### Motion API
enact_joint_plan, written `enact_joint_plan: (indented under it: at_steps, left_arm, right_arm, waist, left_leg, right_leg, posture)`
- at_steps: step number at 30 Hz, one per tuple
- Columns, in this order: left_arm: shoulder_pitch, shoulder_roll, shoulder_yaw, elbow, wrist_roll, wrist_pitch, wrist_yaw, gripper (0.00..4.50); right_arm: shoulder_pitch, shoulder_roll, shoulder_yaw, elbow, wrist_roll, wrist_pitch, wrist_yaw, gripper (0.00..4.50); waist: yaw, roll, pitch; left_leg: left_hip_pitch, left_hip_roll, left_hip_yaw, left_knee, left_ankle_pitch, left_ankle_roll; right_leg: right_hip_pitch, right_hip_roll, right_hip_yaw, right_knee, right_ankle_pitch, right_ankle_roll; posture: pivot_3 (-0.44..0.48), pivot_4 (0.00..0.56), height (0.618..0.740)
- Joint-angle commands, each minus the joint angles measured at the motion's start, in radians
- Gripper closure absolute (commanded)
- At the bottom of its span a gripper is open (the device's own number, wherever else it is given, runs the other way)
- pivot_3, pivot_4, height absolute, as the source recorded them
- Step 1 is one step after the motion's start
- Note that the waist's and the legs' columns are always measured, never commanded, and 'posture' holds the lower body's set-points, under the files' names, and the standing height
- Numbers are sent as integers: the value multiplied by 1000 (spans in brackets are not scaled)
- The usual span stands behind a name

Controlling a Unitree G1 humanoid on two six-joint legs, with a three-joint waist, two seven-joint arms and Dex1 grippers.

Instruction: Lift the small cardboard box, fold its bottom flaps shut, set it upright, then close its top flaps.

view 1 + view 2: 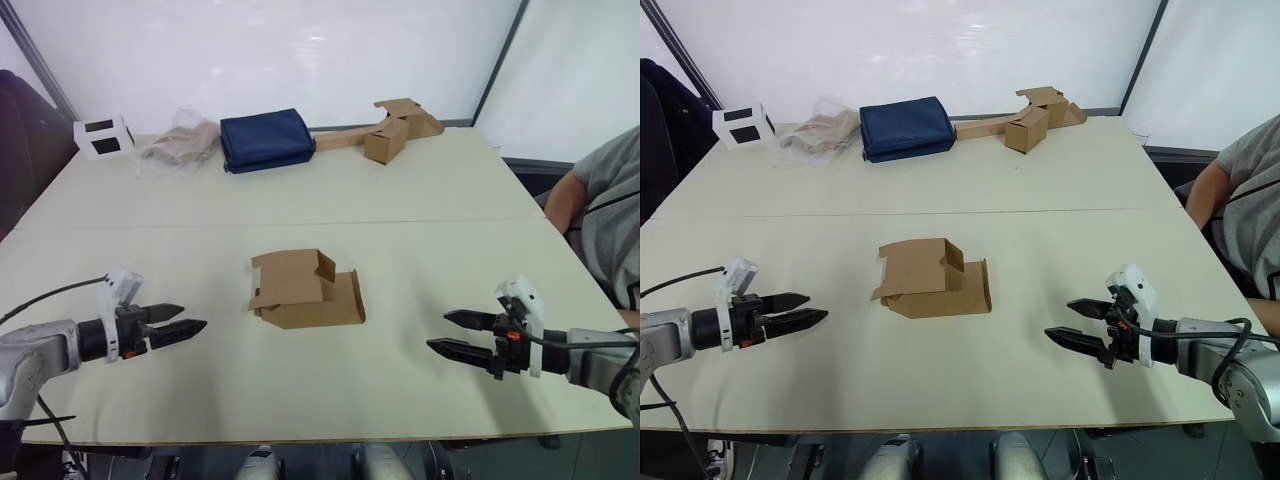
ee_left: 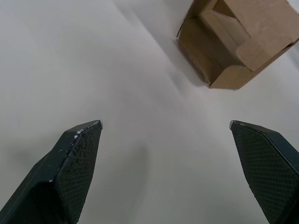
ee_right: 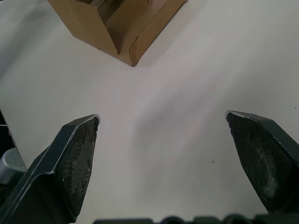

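Observation:
The small cardboard box (image 1: 305,290) sits partly assembled in the middle of the table, plain brown, with its flaps (image 1: 290,265) spread loose. It also appears in the left wrist view (image 2: 233,44) and the right wrist view (image 3: 117,25). My left gripper (image 1: 187,320) hovers open over the table to the box's left, pointing at it. Off to the box's right my right gripper (image 1: 452,333) is open as well, pointing inward. Both are well apart from the box and hold nothing.
Along the far edge stand a white box with black squares (image 1: 103,137), a crumpled clear bag (image 1: 180,145), a folded navy cloth (image 1: 266,139) and a brown box joined to a long cardboard strip (image 1: 385,130). A seated person (image 1: 610,215) is at the right side.

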Motion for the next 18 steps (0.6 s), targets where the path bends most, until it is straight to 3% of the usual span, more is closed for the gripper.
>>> enact_joint_plan:
  at_steps: [1, 11, 18]
  left_arm:
    - [-2, 14, 34, 3, -19, 0, -18, 0]
    - [-9, 11, 26, 21, -4, -22, -19, 0]
    - [-30, 2, 57, 31, -61, 14, -38, 0]
  right_arm:
    - [-2, 6, -17, -40, 19, 3, 6, 34]
    - [-32, 26, -13, -32, 12, 10, -16, 34]
    - [-48, 26, -14, -8, -7, 3, -7, 34]
  waist:
    - [0, 0, 0]
    - [0, 0, 0]
    - [1, 0, 0]
  left_leg:
    - [0, 0, 0, 0, 0, 0]
    - [0, 0, 0, 0, 0, 0]
    - [0, 0, 0, 0, 0, 0]
  right_leg:
    - [0, 0, 0, 0, 0, 0]
    - [0, 0, 0, 0, 0, 0]
    - [0, 0, 0, 0, 0, 0]
  posture:
    - [0, 150, 740]
    - [0, 150, 740]
    - [0, 150, 740]
